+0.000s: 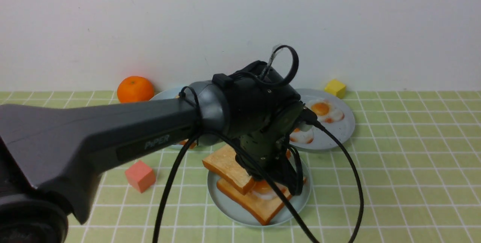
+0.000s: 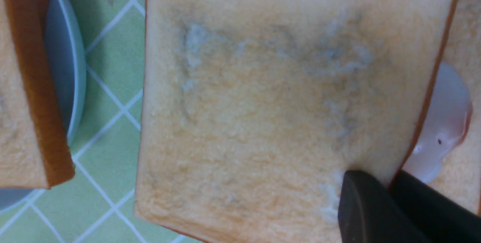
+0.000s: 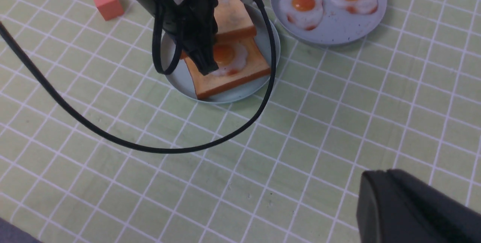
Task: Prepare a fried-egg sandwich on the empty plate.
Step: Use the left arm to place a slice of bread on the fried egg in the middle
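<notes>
Has base slice (image 1: 259, 207) and egg (image 1: 265, 190) flat on plate (image 1: 225, 206). Grips top slice (image 1: 225, 168) by one edge in left gripper (image 2: 391, 194), tilted over plate's far-left rim, egg mostly uncovered. Leaves squaring, lowering, release. Lacks a long axis, being square; points one corner at plate's near rim. Shows right gripper (image 3: 379, 198) closed, empty, off plate.

the left arm (image 1: 112, 134) hides most of the rear plate (image 1: 167, 94) and part of the sandwich's egg (image 1: 261, 195).
</notes>
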Robot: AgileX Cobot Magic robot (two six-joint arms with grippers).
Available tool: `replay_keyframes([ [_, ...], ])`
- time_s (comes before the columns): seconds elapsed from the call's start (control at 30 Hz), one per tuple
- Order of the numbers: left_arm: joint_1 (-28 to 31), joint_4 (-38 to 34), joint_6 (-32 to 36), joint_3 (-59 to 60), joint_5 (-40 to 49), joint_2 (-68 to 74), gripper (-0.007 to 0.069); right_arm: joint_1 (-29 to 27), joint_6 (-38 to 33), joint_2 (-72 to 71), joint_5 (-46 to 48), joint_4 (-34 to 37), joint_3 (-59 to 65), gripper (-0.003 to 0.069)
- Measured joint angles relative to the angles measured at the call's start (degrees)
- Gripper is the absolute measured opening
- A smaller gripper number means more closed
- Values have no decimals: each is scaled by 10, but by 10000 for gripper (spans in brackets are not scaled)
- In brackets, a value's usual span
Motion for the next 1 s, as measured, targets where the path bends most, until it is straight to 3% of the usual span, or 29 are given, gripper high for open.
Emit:
replay_keyframes([
  [0.47, -2, -48, -3, 0, -19, 2, 53, 0, 1, -13, 0, 0, 0, 37],
  [0.83, -2, -59, -4, 0, -19, 11, 234, 0, 1, -13, 0, 1, 0, 43],
  [1.0, -2, -70, -4, 0, -19, 11, 267, 0, 1, -13, 0, 3, 0, 43],
])
